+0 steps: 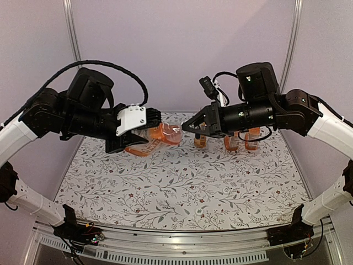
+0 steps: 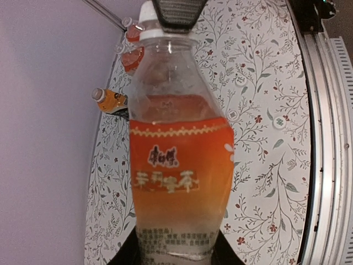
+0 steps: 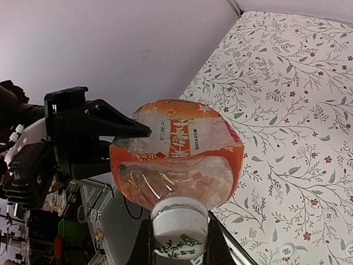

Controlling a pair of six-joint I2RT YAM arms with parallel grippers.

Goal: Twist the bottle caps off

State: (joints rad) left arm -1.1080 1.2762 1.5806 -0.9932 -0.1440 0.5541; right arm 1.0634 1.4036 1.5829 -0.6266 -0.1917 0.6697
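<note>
the left claw (image 1: 132, 144) is clamped on the base of a squat bottle (image 2: 179, 165), held sideways above the floral table (image 1: 165, 187) and empty, with an orange label. the right claw (image 1: 186, 128) pinches its white cap (image 3: 179, 226). three more bottles (image 1: 231, 141) stand at the back, four altogether.

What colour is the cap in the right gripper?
White, ribbed cap with green print on top; best in the right wrist view.
</note>
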